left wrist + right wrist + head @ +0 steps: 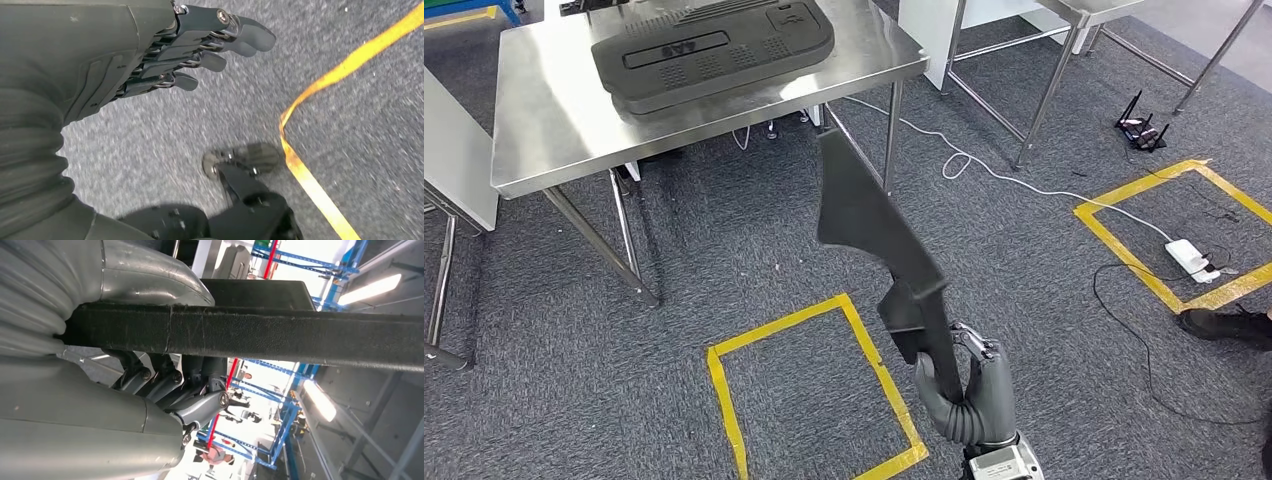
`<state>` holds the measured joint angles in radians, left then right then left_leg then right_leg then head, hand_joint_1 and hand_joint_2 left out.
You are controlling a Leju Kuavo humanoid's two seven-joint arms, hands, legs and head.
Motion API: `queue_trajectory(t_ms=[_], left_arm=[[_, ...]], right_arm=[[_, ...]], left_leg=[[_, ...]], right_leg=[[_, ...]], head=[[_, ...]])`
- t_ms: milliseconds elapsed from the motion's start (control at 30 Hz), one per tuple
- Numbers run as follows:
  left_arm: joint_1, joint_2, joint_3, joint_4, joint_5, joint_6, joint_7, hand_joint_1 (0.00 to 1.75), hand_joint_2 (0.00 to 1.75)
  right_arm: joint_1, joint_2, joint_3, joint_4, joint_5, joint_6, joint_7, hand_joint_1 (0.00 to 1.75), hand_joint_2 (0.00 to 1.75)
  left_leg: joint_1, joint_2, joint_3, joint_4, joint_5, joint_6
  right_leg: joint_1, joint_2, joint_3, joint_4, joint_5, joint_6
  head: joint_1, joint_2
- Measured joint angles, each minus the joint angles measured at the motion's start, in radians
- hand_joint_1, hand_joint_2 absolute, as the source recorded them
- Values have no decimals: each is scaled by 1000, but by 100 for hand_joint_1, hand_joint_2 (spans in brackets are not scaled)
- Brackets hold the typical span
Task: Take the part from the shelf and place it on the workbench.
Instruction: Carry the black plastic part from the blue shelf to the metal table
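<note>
In the head view my right hand (972,392) grips the lower end of a long dark grey part (871,235), held upright and leaning toward the steel workbench (544,120). The part's top end reaches just below the bench's near right corner. A large dark moulded panel (709,45) lies on the bench top. In the right wrist view the part (280,335) crosses as a black bar, clamped between the thumb and the fingers (200,405). My left hand (200,47) hangs over the carpet with its fingers straight and slightly apart, holding nothing.
Yellow tape squares (809,395) (1169,235) mark the grey carpet. A white cable (1024,185) runs to a power strip (1189,258). A router (1142,128) stands at the right beside table legs (1049,90). A dark shoe (1224,325) shows at the right edge.
</note>
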<state>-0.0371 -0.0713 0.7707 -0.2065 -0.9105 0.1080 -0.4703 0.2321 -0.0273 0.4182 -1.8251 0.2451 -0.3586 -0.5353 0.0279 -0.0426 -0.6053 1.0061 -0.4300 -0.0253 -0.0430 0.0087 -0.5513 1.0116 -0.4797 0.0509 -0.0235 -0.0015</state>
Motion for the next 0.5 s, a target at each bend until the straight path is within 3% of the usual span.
queue_trajectory(t_ms=[67,167,233,267,367,400,500], left_arm=[[0,-1,0,0,-1,-4,0,0,175],[-1,-1,1,0,-1,-8,2,0,175],[0,-1,1,0,-1,-10,5,0,175],[0,-1,1,0,-1,-11,6,0,175],[0,-2,2,0,-1,-11,8,0,175],[-1,-2,2,0,-1,-11,9,0,175],[-3,-4,2,0,-1,-12,11,0,175]], right_arm=[[0,1,0,0,2,0,0,175,175],[0,1,0,0,5,1,2,175,175],[1,1,0,0,8,2,4,175,175],[1,1,0,0,10,2,5,175,175],[0,1,0,0,12,3,7,175,175],[0,1,0,0,12,4,7,175,175],[0,2,1,-1,12,5,7,175,175]], left_leg=[[4,14,-15,42,-25,-6],[4,33,-106,231,-109,-6],[3,34,-147,298,-116,-3],[3,35,-140,273,-92,1],[-3,38,-52,89,-3,15],[-7,39,-34,54,4,18],[-18,36,-25,37,-6,28]], right_leg=[[0,-2,6,-1,1,-14],[7,-8,16,-1,-6,-28],[13,-10,23,-1,-12,-35],[15,-10,29,-1,-16,-36],[19,-10,45,-1,-34,-28],[21,-10,46,-2,-39,-23],[21,-13,51,-12,-48,-5]], head=[[-1,0],[-1,0],[-1,0],[-1,0],[-1,0],[-1,0],[-1,0]])
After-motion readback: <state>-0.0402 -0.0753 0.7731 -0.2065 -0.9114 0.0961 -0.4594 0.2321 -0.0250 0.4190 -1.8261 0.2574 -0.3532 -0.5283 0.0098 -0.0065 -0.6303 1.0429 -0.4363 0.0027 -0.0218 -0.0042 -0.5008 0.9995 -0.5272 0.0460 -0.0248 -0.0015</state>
